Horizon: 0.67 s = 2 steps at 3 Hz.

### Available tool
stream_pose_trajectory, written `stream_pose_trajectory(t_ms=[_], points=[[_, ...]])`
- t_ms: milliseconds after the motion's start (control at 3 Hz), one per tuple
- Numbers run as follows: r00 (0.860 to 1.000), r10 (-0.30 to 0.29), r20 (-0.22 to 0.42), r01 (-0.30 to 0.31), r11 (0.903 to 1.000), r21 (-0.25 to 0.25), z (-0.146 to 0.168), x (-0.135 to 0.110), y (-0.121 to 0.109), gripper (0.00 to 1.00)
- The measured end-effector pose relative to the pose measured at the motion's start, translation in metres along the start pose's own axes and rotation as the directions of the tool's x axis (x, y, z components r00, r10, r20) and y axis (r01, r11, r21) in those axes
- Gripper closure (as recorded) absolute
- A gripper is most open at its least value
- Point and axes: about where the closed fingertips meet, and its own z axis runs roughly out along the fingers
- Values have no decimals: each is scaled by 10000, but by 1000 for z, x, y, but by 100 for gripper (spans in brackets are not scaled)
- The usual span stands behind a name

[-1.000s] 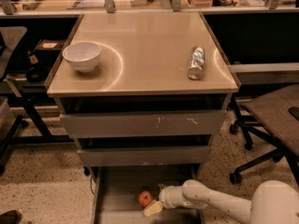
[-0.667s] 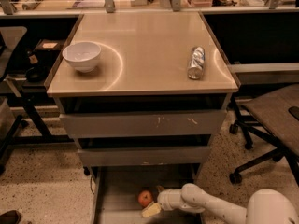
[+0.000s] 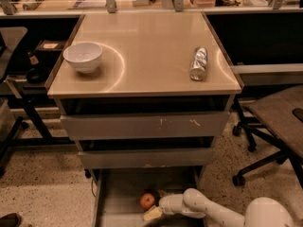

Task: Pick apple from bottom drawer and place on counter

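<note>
The apple point(image 3: 147, 201), small and red-orange, lies in the open bottom drawer point(image 3: 113, 207) near its middle. My gripper point(image 3: 155, 209) reaches into the drawer from the lower right on a white arm and sits right beside the apple, at its right and lower side. One pale fingertip point(image 3: 152, 214) shows just below the apple. The counter point(image 3: 147, 56) is the glossy beige top of the cabinet above.
A white bowl point(image 3: 83, 56) stands at the counter's left. A silver can point(image 3: 199, 63) lies on its side at the right. Office chairs stand at the right point(image 3: 274, 126) and the far left. Cluttered desks run behind the cabinet.
The arm has moved down inside the drawer, keeping the gripper beside the apple. The apple stays in place.
</note>
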Motion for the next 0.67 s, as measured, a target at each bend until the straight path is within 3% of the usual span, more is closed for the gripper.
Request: stream_pose_trajectory(t_ms=[667], points=[[9975, -338, 617, 352, 9991, -223, 15, -10, 2, 0]])
